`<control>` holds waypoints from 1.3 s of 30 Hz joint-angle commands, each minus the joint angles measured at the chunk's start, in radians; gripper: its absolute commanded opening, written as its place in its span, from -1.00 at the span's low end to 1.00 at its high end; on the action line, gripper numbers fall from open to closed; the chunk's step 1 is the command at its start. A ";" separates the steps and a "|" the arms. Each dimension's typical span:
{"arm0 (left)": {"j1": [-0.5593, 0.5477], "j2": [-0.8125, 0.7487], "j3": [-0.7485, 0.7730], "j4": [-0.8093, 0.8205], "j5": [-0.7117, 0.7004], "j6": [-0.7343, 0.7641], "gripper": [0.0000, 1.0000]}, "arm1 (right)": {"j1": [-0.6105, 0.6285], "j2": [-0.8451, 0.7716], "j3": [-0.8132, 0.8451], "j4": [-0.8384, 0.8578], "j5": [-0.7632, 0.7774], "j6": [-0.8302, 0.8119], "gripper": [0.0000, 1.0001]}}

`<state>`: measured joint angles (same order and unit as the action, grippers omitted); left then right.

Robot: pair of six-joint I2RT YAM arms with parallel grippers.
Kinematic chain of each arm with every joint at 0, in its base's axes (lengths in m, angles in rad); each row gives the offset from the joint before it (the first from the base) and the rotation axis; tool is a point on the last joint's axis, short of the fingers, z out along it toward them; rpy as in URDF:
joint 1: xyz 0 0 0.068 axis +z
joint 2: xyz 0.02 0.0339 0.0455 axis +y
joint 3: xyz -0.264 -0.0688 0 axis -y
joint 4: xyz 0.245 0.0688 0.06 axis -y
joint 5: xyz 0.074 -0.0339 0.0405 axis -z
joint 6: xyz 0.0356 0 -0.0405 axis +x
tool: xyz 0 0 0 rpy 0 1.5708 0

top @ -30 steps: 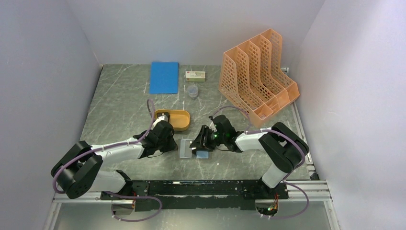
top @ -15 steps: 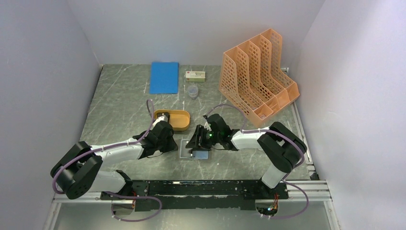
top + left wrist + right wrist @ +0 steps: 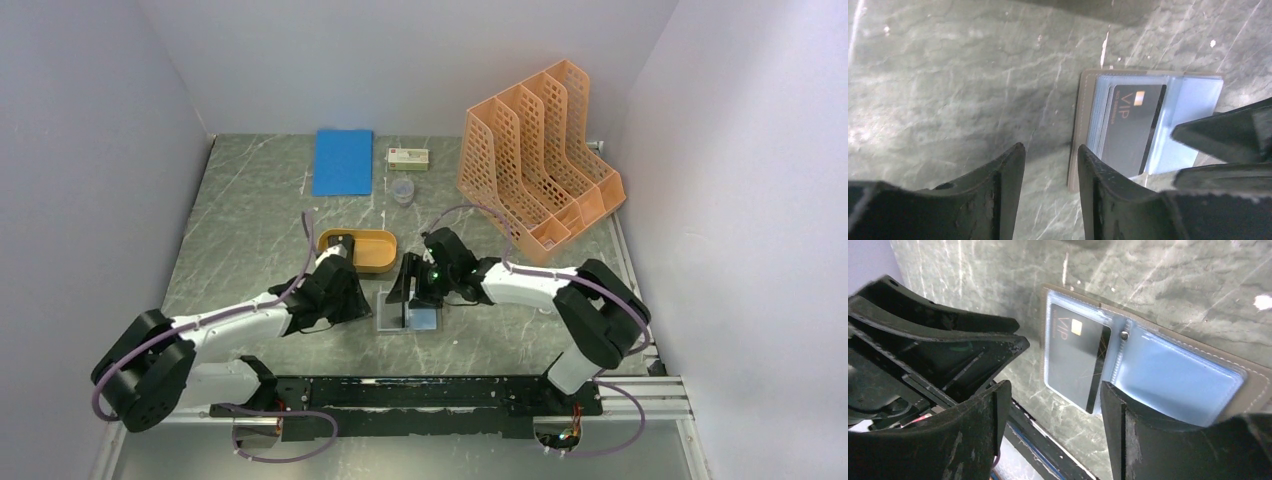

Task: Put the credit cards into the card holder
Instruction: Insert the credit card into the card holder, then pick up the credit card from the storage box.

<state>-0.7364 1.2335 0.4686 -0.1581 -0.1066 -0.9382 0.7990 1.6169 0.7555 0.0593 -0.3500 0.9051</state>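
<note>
Shows the card holder (image 3: 408, 318) lying open and flat on the tabletop (image 3: 250, 230), just below centre of the top view, between the two arms' tips. Holds one dark card (image 3: 1130, 127), marked VIP with a gold chip, inside a clear bluish pocket; second pocket beside it. At the left end effector (image 3: 1050, 150), fingers parted, only bare tabletop between them; one finger overlapping the holder's corner at lower centre of the left wrist view, contact not determinable. At the right end effector (image 3: 1054, 385), fingers spread wide, gripping nothing, holder and card visible between them. Farther up the top view: orange tray (image 3: 372, 250) near the holder, blue notebook (image 3: 342, 161) and file rack (image 3: 535, 150) well apart.
</note>
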 commanded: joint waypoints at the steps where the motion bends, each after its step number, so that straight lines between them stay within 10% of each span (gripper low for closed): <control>1: 0.008 -0.080 0.060 -0.176 -0.035 0.031 0.09 | 0.001 -0.098 0.084 -0.212 0.113 -0.084 0.41; 12: 0.109 -0.288 0.302 -0.380 -0.343 0.191 0.55 | -0.001 -0.157 0.240 -0.123 0.231 -0.221 0.34; 25: 0.416 -0.035 0.423 -0.260 -0.050 0.256 0.48 | 0.000 0.394 0.647 -0.090 0.113 -0.179 0.08; 39: 0.539 0.119 0.372 -0.168 0.077 0.286 0.36 | -0.030 0.578 0.763 -0.076 0.051 -0.155 0.20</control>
<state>-0.2054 1.3422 0.8516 -0.3843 -0.0895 -0.6777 0.7826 2.1784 1.4960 -0.0505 -0.2646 0.7326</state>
